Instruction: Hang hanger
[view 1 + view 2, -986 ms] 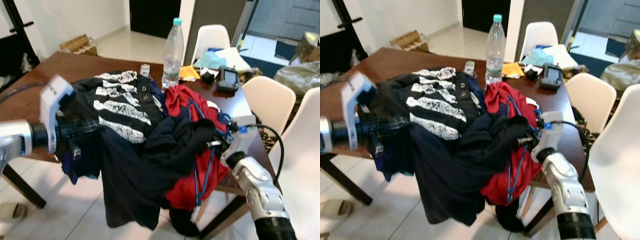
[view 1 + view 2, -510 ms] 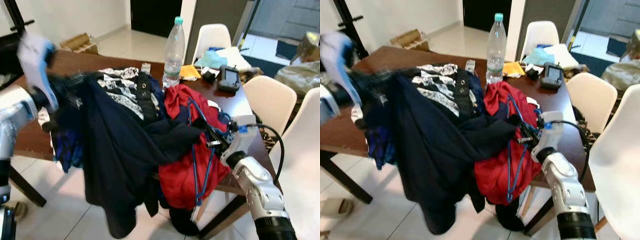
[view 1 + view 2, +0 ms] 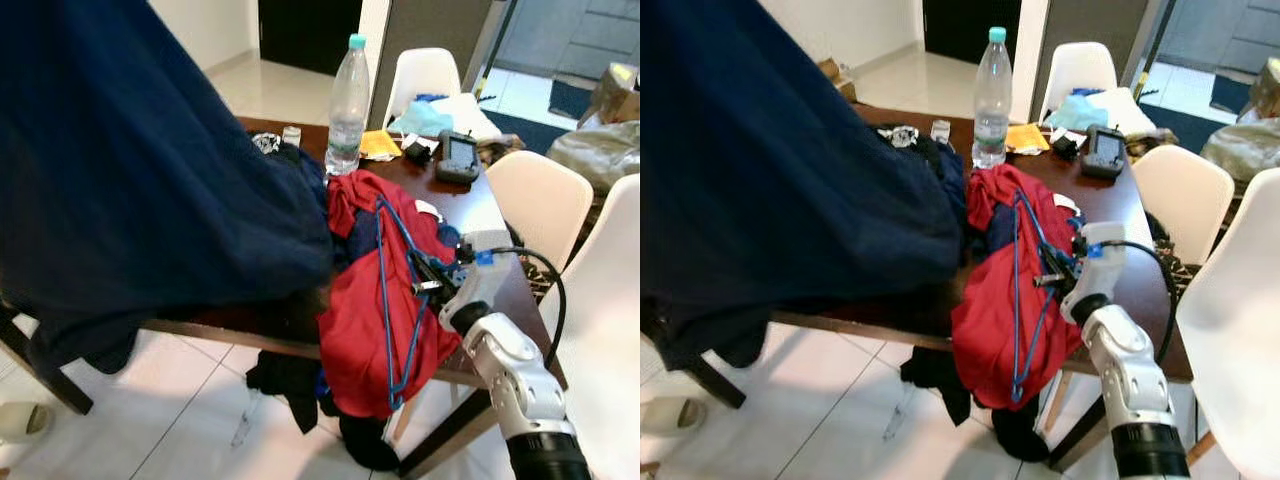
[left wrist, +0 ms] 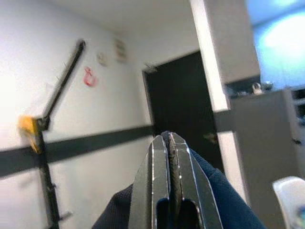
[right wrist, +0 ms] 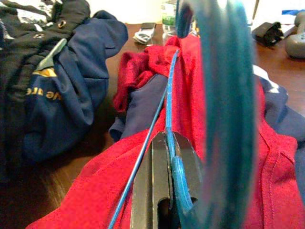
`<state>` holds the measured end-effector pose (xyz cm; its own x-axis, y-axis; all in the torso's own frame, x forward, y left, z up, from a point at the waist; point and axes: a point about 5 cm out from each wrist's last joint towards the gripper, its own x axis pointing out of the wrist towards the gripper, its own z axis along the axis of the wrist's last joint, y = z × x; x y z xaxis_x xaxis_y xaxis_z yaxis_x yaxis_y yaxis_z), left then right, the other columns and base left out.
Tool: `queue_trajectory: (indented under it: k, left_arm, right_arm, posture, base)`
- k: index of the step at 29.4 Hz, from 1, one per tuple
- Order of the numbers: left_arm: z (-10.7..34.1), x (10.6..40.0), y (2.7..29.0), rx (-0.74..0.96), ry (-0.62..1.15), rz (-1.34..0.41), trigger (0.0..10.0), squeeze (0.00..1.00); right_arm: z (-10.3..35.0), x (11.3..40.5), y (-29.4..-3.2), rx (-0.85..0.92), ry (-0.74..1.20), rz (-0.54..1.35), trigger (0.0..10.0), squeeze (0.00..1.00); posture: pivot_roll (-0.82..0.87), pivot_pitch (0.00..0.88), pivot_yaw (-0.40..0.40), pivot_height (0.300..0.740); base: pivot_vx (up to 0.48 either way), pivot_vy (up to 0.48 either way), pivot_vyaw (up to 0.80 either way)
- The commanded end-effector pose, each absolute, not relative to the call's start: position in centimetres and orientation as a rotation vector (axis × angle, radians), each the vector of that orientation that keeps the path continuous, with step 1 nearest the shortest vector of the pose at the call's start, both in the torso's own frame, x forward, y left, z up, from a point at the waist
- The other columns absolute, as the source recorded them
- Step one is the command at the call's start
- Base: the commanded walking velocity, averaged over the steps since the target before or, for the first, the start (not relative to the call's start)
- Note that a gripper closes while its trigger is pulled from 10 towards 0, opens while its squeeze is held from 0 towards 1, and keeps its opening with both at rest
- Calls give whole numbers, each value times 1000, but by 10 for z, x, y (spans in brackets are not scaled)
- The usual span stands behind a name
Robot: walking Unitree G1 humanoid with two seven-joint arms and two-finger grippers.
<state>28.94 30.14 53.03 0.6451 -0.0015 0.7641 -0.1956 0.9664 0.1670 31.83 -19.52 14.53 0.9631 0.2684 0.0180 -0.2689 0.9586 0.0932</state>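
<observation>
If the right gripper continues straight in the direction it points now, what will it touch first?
Probably the red garment. The right gripper, shut on the blue hanger, points across it toward the dark clothes beyond, though depth is unclear.

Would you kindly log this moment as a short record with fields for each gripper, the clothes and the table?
left gripper: shut on navy garment, lifted high before the camera
right gripper: shut on blue hanger
red garment: on the hanger, draped over the table's near edge
table: brown wood, with a water bottle
chairs: white, on the right
</observation>
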Motion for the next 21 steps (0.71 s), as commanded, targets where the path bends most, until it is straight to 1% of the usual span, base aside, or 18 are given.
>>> queue_trajectory:
  k: [1, 2, 6, 7, 8, 9, 11, 13, 21]
  left_arm:
    - [550, 268, 322, 264, -918, 273, 10000, 0]
    - [554, 264, 328, 252, -917, 320, 10000, 0]
    - [555, 266, 326, 265, -906, 286, 10000, 0]
    - [555, 271, 321, 274, -894, 238, 10000, 0]
    - [555, 271, 321, 274, -894, 238, 10000, 0]
    - [554, 276, 313, 283, -889, 176, 10000, 0]
    - [554, 285, 299, 325, -877, 84, 10000, 0]
    - [557, 285, 292, 338, -888, 49, 10000, 0]
    - [565, 283, 289, 341, -917, 54, 10000, 0]
  right_arm:
    - [143, 318, -195, 101, -3, 264, 10000, 0]
    - [142, 318, -195, 103, -4, 265, 10000, 0]
    - [142, 318, -194, 104, -3, 266, 10000, 0]
    - [142, 318, -194, 104, -2, 267, 10000, 0]
    - [142, 318, -194, 104, -2, 267, 10000, 0]
    - [142, 319, -194, 104, -2, 268, 10000, 0]
    - [142, 319, -193, 103, -3, 271, 10000, 0]
    - [142, 319, -193, 102, -2, 271, 10000, 0]
    - [142, 318, -194, 101, -3, 267, 10000, 0]
  posture:
    - [141, 61, -22, 740]
    - [141, 61, -22, 740]
    - [142, 61, -23, 740]
    - [141, 62, -27, 740]
    - [141, 62, -27, 740]
    - [140, 62, -30, 740]
    - [139, 62, -30, 740]
    - [138, 59, -28, 740]
    - [136, 55, -24, 740]
  base:
    - [0, 0, 0]
    - [0, 0, 0]
    - [0, 0, 0]
    - [0, 0, 0]
    - [0, 0, 0]
    - [0, 0, 0]
    - [418, 124, 0]
    - [442, 0, 0]
    - [452, 0, 0]
